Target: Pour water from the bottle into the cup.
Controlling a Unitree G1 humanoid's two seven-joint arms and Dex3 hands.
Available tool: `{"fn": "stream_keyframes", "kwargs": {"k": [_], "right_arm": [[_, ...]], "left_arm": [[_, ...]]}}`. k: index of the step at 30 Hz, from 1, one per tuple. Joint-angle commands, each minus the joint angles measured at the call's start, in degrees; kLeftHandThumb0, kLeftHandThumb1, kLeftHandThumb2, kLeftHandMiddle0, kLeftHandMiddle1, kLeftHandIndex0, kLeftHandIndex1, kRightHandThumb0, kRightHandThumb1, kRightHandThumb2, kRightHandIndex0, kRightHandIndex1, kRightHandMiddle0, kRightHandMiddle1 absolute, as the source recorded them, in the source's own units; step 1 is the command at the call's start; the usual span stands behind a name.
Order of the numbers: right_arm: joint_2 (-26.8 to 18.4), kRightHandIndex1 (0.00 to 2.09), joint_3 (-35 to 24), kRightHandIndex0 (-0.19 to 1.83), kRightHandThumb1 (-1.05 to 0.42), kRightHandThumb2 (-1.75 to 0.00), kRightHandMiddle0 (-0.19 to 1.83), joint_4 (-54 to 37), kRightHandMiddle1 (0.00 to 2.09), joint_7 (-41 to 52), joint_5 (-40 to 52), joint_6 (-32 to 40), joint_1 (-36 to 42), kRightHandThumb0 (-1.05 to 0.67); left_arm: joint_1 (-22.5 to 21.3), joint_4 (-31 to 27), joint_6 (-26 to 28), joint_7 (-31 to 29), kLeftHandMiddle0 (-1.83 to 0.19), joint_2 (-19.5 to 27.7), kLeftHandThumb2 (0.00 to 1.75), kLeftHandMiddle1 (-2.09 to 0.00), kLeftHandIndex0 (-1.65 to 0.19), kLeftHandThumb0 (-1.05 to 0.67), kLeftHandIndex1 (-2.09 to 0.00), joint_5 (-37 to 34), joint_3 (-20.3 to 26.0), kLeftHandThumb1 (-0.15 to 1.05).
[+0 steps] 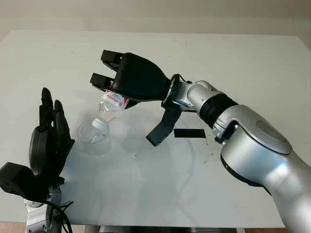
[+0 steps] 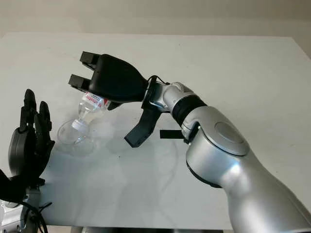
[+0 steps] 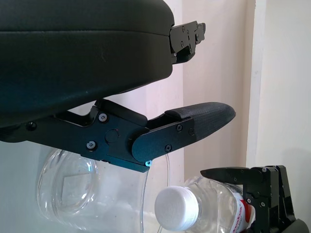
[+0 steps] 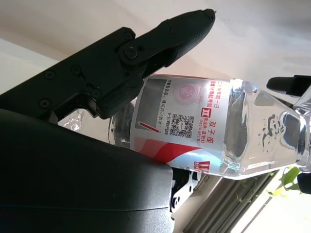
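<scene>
Two hands over a white table (image 1: 243,63), taken nearest first. Nearest, at about 8 o'clock by the front edge: left hand (image 1: 47,141), upright, open, holding nothing, just beside the cup at its 8 o'clock side. Next out, around 9 o'clock of the table's middle: clear plastic cup (image 1: 92,133), standing on the surface, seen through at close range in the left wrist view as well (image 3: 68,187). Right above the cup's rim: white cap (image 1: 99,123) on the neck of a clear bottle (image 1: 112,102), tilted steeply, mouth down toward 7 o'clock, cap on. Red-and-white label (image 4: 187,124) wrapped around the bottle's body, printed with a code square and characters. Farther out, toward 1 o'clock from the cup: right hand (image 1: 133,80), fingers (image 1: 108,58) closed around the bottle's body, thumb (image 1: 163,128) hanging below the palm. Silver right forearm (image 1: 252,141) running back to 4 o'clock. Small black strip (image 1: 189,133) flat on the table near the wrist, at about 3 o'clock from the cup.
</scene>
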Motion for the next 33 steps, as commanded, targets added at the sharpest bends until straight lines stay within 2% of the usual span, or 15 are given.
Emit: {"fn": "stream_keyframes", "kwargs": {"k": [1, 5, 9, 12, 18, 24, 29, 33], "right_arm": [[-0.2, 2.09, -0.5, 1.29, -1.05, -0.12, 0.57, 0.1, 2.09, -1.0, 0.7, 0.1, -1.5, -0.50], [0.2, 2.09, -4.3, 1.32, -1.05, -0.22, 0.74, 0.3, 2.09, 2.2, 6.0, -3.7, -0.3, -0.50], [0.7, 2.09, -12.3, 1.26, -1.05, -0.27, 0.89, 0.5, 2.09, 11.6, 16.5, -9.8, 1.9, -0.46], [0.8, 2.09, -16.6, 1.19, -1.05, -0.28, 0.71, 0.0, 2.09, 17.2, 21.8, -11.7, 3.0, -0.45], [3.4, 2.09, -34.7, 1.22, -1.05, -0.36, 0.82, -1.1, 2.09, 42.8, 45.1, -13.2, 7.0, -0.41], [3.8, 2.09, -47.7, 1.16, -1.05, -0.44, 0.87, -4.2, 2.09, 63.1, 61.5, -7.3, 10.1, -0.41], [2.5, 2.09, -52.8, 1.17, -1.05, -0.47, 0.93, -8.4, 2.09, 70.9, 67.0, -3.6, 13.7, -0.41], [1.9, 2.09, -59.3, 1.15, -1.05, -0.49, 0.89, -17.0, 2.09, 80.7, 76.9, 7.1, 19.8, -0.41]], "left_arm": [[0.6, 1.9, -0.7, 0.0, 0.19, -2.0, 0.70, 0.00, 0.19, -0.66, 0.00, -0.3, -0.9, 1.05], [0.4, 1.9, -0.8, 0.1, 0.19, -1.9, 0.70, 0.00, 0.19, -0.66, 0.00, 0.0, -1.0, 1.05], [0.3, 1.9, -0.5, 0.3, 0.19, -1.9, 0.71, 0.00, 0.19, -0.66, 0.00, 0.1, -1.0, 1.05], [0.2, 2.0, -0.6, 0.3, 0.19, -1.9, 0.70, 0.00, 0.19, -0.66, 0.00, 0.1, -1.0, 1.05], [0.1, 1.8, -0.3, 0.4, 0.19, -1.8, 0.70, 0.00, 0.19, -0.67, 0.00, 0.0, -1.1, 1.05], [0.2, 2.2, -0.6, -0.4, 0.19, -1.7, 0.70, 0.00, 0.19, -0.66, 0.00, -0.4, -0.9, 1.05], [0.1, 2.1, -0.1, -0.9, 0.19, -1.4, 0.71, 0.00, 0.19, -0.66, 0.00, -0.8, -0.8, 1.05], [0.1, 2.7, 0.0, -2.1, 0.19, -1.0, 0.72, 0.00, 0.19, -0.66, 0.00, -1.5, -0.7, 1.05]]}}
